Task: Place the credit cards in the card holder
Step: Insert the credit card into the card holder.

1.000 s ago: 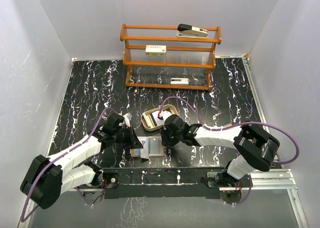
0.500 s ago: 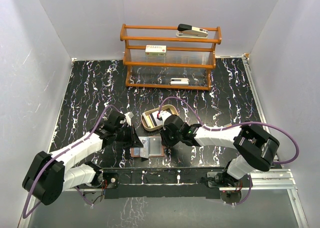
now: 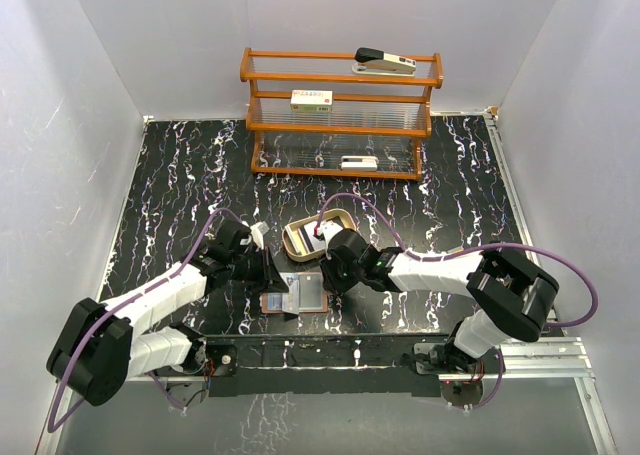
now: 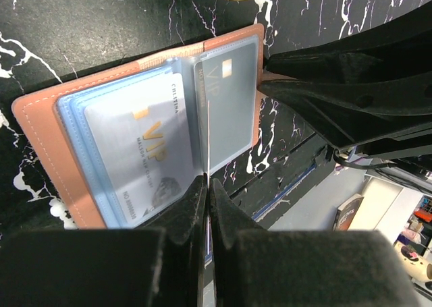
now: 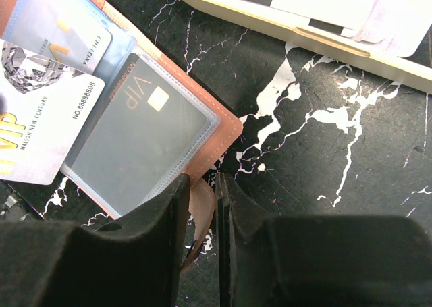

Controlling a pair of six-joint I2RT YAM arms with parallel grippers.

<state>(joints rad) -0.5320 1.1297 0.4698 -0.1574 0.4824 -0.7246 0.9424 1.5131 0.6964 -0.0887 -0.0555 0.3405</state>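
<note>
The tray (image 5: 324,34) runs off the top edge of both wrist views. The wallet's (image 5: 228,130) right edge is partly hidden by the right gripper (image 5: 201,206). The box (image 3: 311,99) label on the rack (image 3: 340,125) is too small to read.

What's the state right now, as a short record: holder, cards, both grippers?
card holder: open on the table
left gripper: shut on a thin sheet, edge-on; card or pocket leaf unclear
right gripper: shut on the card holder's edge
dark card: pocketed, right gripper's side
silvery card: other half, seemingly pocketed
tray: white cards inside
</note>
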